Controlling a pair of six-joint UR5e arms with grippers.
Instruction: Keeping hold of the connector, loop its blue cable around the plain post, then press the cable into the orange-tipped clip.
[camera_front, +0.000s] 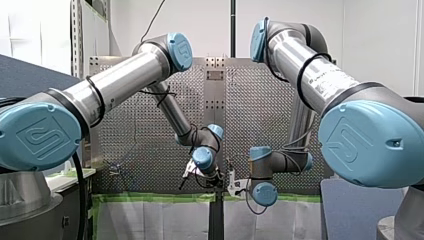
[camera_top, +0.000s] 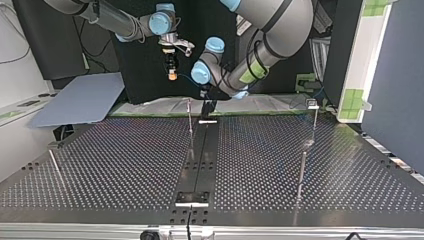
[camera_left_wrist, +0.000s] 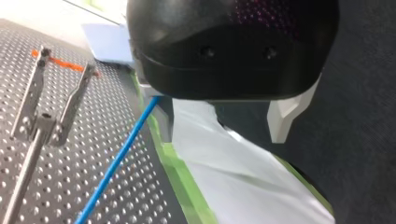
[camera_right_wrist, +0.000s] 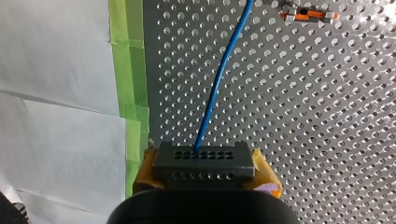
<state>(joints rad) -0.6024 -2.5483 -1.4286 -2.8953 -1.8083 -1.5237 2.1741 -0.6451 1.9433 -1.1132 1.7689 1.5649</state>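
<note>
Connector (camera_right_wrist: 204, 161) boxy and perforated, cable (camera_right_wrist: 219, 79) thin, smooth, blue

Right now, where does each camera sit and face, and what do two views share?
Front view: behind the arms, facing over the perforated table; my left arm at left, my right arm at right.
Top view: across the table, facing the arms, sides crossed.
Left wrist view: on my left arm, past the left tool toward the orange-tipped clip.
Right wrist view: on my right arm; right tool shut on the connector.
Shared: both wrist views show the blue cable and clip.
</note>
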